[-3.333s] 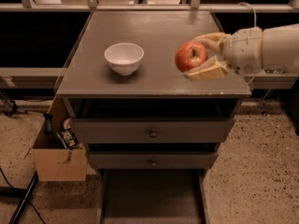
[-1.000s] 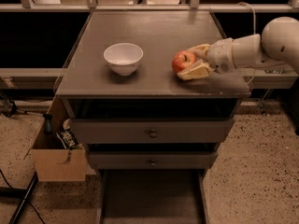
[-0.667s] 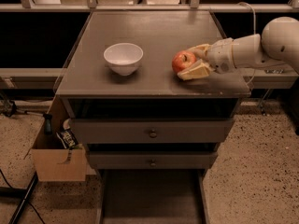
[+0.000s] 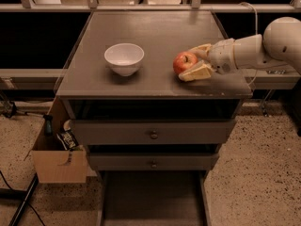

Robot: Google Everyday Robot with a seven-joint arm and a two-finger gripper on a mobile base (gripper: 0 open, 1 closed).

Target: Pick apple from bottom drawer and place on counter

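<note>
While the apple (image 4: 183, 62) sits on the counter (image 4: 155, 32), jaws release it.

Looked like a robot test lab: speckled floor (image 4: 263, 173) under the drawer cabinet (image 4: 153, 135), cardboard box (image 4: 59, 166) of clutter at its left, metal rails (image 4: 141, 7) behind, and the gripper (image 4: 188, 64) was releasing the apple (image 4: 182, 61) on its counter (image 4: 150, 36).
</note>
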